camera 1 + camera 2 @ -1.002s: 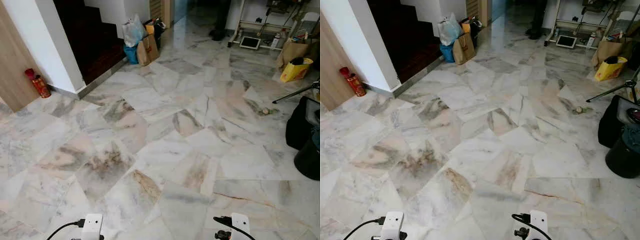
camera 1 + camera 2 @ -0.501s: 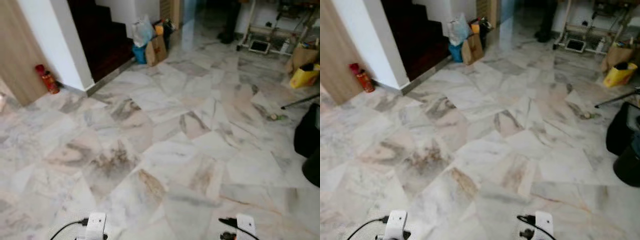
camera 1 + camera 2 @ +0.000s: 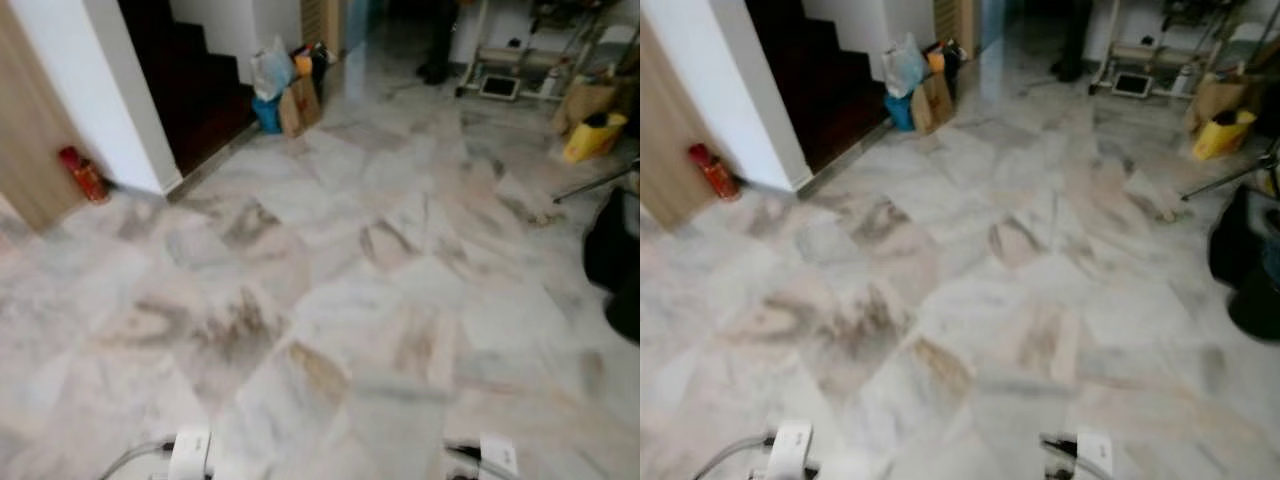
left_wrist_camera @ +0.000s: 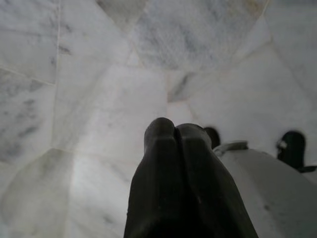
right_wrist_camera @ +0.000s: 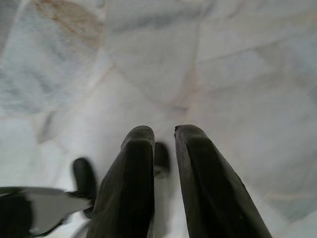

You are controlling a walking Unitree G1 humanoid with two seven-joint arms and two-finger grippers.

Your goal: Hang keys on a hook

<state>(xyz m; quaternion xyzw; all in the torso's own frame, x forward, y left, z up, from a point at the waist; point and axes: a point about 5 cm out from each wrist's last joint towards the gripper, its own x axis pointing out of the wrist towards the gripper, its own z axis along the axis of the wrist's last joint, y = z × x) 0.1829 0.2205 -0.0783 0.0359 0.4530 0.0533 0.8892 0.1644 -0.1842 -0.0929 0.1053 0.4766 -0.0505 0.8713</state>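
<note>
Both arms hang low over the marble floor [image 3: 340, 260], and their white wrists [image 3: 190, 452] [image 3: 497, 452] peek in at the bottom edge of the blurred eye views. In the left wrist view my left gripper [image 4: 174, 130] points down at the tiles, its two black fingers pressed together with nothing in them. My right gripper [image 5: 164, 134] also points at the floor. Its fingers stand a little apart, and tile and a dark shape show in the narrow gap.
A white wall corner [image 3: 120, 100] and a wooden panel [image 3: 30, 140] stand at the left, with a red extinguisher [image 3: 82, 173] at their foot. Dark stairs [image 3: 190, 80] and several bags [image 3: 280, 85] lie behind. A yellow bag [image 3: 590, 135] and black objects [image 3: 612, 260] line the right.
The whole picture has shifted and blurred, so the camera is moving as I walk. Both arms still hang low in the same pose.
</note>
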